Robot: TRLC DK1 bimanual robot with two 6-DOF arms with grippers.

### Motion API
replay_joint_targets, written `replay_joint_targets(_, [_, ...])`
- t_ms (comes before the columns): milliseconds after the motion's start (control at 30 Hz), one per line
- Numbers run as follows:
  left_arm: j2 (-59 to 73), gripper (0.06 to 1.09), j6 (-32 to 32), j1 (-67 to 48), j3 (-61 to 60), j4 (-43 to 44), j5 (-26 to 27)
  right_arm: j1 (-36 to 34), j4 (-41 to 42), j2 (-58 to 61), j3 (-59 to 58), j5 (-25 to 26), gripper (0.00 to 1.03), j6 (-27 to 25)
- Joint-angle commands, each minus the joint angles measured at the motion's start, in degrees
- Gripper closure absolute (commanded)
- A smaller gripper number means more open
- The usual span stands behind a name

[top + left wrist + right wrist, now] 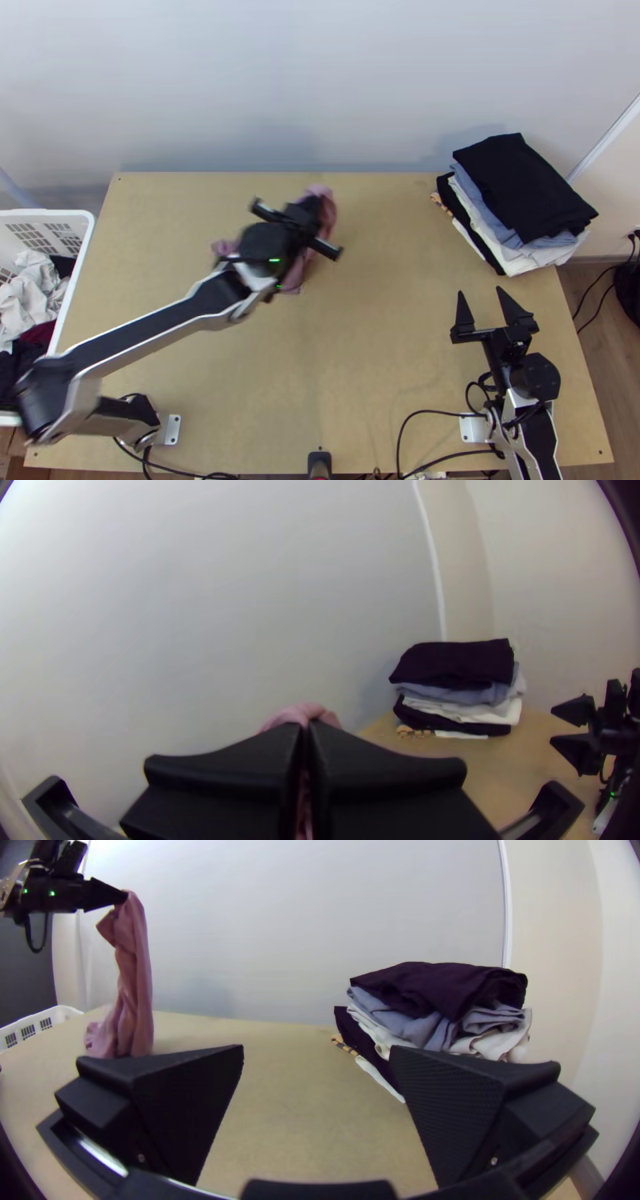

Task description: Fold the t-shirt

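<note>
1. Top view: the left gripper is above the left-centre of the table, over the pink t-shirt, whose cloth shows around it. The right gripper has its fingers well apart and empty, near a stack of folded clothes with a black garment uppermost. A white laundry basket holds loose clothes beside the table's left edge.
2. Left wrist view: the left gripper is closed, pinching the t-shirt, with pink cloth showing between and beyond its fingers.
3. Right wrist view: the t-shirt hangs in a narrow bunch from the left gripper, its lower end at the tabletop. The right gripper is wide open, with nothing in its grasp.
</note>
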Motion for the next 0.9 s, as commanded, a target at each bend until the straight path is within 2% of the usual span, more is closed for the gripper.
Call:
replay_joint_targets(0, [7.13, 1.05, -2.20, -1.71, 6.86, 1.77, -0.70, 0.34, -1.26, -0.49, -0.27, 0.06, 0.04, 0.16])
replay_joint_targets(333, [28.49, 1.05, -5.19, -6.19, 26.46, 1.68, -0.70, 0.34, -1.26, -0.49, -0.27, 0.06, 0.04, 0.16])
replay_joint_targets(600, [38.24, 1.05, -5.63, -9.01, 39.56, 0.89, -0.96, 0.34, -1.26, -0.49, -0.27, 0.06, 0.04, 0.16])
replay_joint_targets(633, [38.42, 0.96, -5.72, -9.18, 40.08, 0.71, -1.05, 0.34, -1.26, -0.49, -0.27, 0.06, 0.04, 0.16])
replay_joint_targets(667, [38.24, 0.73, -5.72, -9.27, 40.08, 0.71, -1.05, 0.34, -1.26, -0.49, -0.27, 0.06, 0.04, 0.16])
replay_joint_targets(733, [36.75, 0.06, -6.33, -9.53, 40.08, 0.36, -1.05, 0.34, -1.26, -0.49, -0.27, 0.06, 0.04, 0.16])
replay_joint_targets(767, [35.78, 0.10, -7.65, -9.53, 40.17, -0.08, -1.05, 0.34, -1.26, -0.49, -0.27, 0.06, 0.04, 0.16])
replay_joint_targets(867, [31.91, 0.10, -9.23, -9.01, 40.08, -1.31, -1.05, 0.34, -1.26, -0.49, -0.27, 0.06, 0.04, 0.16])
